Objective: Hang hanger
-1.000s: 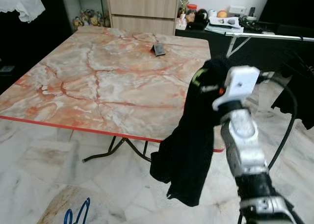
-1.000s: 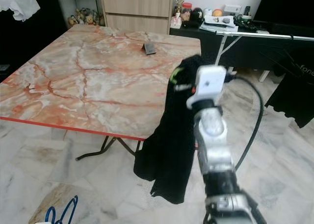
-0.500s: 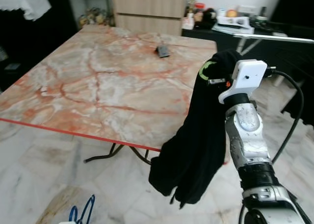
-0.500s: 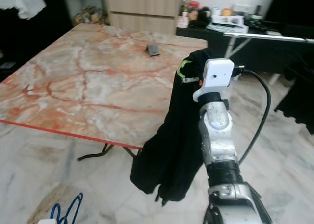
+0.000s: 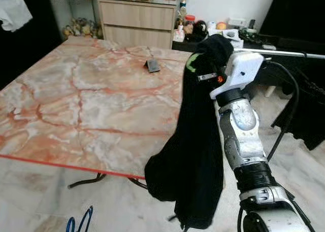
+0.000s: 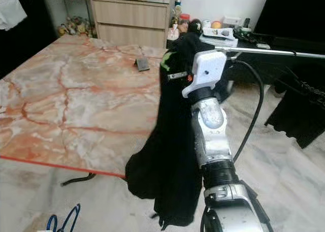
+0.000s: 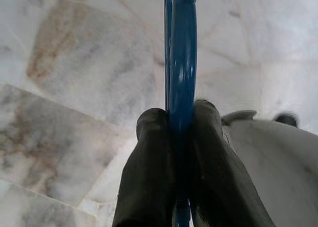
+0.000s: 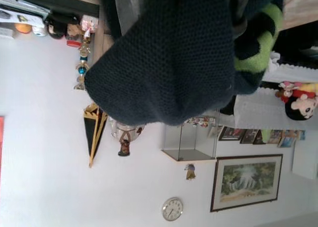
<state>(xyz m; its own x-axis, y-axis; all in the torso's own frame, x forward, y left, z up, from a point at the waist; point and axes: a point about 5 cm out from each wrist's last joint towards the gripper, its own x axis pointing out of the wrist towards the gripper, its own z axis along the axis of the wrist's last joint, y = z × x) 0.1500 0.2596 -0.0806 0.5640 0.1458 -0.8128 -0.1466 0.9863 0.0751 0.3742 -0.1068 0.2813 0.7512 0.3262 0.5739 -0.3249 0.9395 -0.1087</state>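
Two grippers are at work. The left gripper [image 7: 176,132] hangs low over the marble floor [image 7: 74,68], its two black fingers [image 7: 149,167] pressed tight on a blue hanger [image 7: 181,53], whose loops also show at the bottom edge of the head view [image 5: 81,224]. The right arm [image 5: 238,130] is raised upright beside the table [image 5: 76,100], with a black garment [image 5: 195,156] draped over its top and hanging down to near the floor; a green mark [image 5: 192,62] shows near the top of the cloth. The right gripper [image 5: 216,49] is buried under the garment, so I cannot tell whether its fingers are open or closed. A small dark object [image 5: 152,65] lies on the far part of the table. To the right, a metal rail [image 5: 284,53] runs across with dark clothes [image 5: 304,115] below it.
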